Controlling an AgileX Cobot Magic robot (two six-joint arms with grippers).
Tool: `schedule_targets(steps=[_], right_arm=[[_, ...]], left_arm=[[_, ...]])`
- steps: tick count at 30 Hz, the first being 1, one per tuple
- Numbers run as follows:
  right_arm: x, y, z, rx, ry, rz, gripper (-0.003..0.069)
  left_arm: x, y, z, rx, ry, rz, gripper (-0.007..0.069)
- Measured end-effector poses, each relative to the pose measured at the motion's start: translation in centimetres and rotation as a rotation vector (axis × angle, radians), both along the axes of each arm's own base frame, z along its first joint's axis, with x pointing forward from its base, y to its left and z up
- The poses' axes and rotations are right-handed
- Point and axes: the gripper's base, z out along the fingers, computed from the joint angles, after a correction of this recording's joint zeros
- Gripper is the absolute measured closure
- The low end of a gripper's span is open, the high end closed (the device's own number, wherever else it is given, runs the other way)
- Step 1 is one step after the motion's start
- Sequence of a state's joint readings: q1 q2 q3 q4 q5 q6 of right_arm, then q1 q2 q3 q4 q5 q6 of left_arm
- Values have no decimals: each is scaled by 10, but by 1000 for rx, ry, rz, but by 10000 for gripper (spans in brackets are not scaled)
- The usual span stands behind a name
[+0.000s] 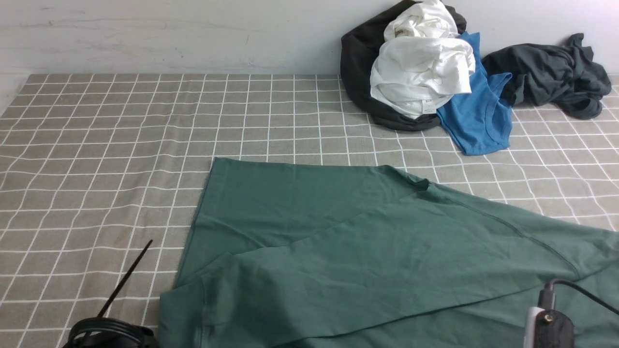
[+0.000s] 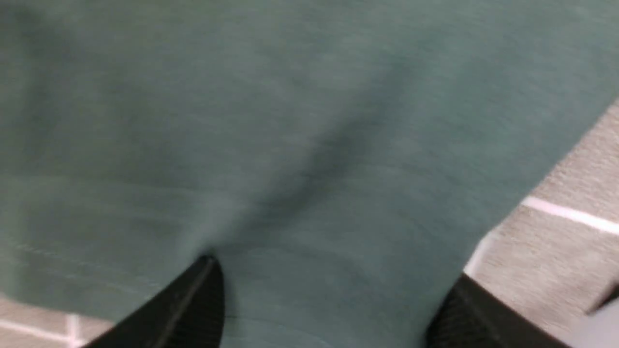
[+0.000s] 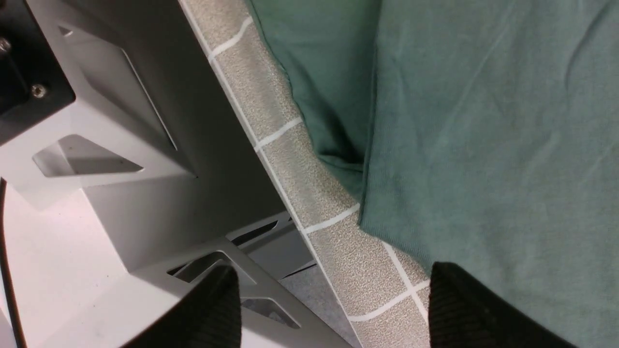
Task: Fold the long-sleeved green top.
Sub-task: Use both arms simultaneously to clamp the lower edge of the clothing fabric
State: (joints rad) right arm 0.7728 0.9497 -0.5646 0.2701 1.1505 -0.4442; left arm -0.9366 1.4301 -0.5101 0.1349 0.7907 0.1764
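no legible text anywhere; small tag (image 1: 426,110) on white garment (image 1: 420,72) too tiny to read

The green long-sleeved top (image 1: 367,251) lies flat on the checked cloth, one layer folded diagonally across.

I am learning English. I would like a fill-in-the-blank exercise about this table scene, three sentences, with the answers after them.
1. The green long-sleeved top lies on a tablecloth with a grid of ____ lines.
2. The smaller top between the white garment and the dark grey garment is bright ____.
3. The right gripper holds nothing; its jaws stand ____.
Missing words: white; blue; open.
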Motion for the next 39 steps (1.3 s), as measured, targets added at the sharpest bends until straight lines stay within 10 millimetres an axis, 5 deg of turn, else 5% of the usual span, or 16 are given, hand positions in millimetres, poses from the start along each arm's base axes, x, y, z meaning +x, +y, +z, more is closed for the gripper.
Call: schedule_targets(steps=[16,25,30,33,39], right_arm=[[0,0,0,2,-1,-5,180],[2,-2,0,-21,-25,5,180],[4,-4,-1,-48,-45,8,180],[6,-8,-2,-89,-68,14,180],[9,-12,-2,-138,-112,24,179]], left_arm=[[16,-14,11,-34,-87,-8,285],[16,-20,-3,31,2,36,588],[21,-24,15,40,-6,44,622],[26,-21,43,0,-44,73,621],[30,14,70,18,-5,133,619]])
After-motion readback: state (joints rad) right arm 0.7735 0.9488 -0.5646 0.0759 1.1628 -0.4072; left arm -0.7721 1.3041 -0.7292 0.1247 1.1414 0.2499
